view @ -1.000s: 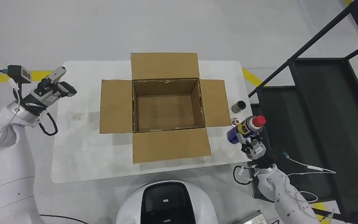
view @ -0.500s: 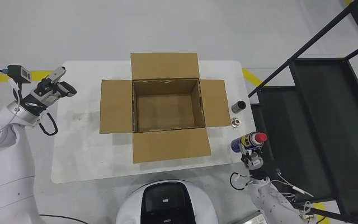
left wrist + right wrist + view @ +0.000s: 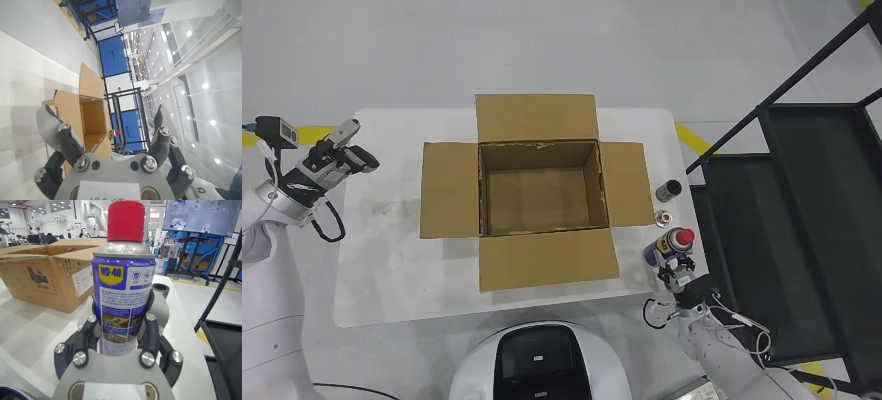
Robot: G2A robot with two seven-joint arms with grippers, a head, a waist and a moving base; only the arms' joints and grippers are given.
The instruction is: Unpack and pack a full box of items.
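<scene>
Spray can [image 3: 674, 243] tipped upright at table [image 3: 392, 200] right edge | right fingers [image 3: 151, 323] pinching it | left fingers [image 3: 47, 121] spread

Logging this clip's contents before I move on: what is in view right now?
table: 1, white
cardboard box: 1, brown, open, flaps spread, mid-table
spray can: 1, blue, red cap, upright in right gripper
cylinder: 1, dark, on table right of box
small piece: 1, pale, between cylinder and can
rack: 1, black, right of table
left gripper: open, at table's left edge
right gripper: shut on spray can
</scene>
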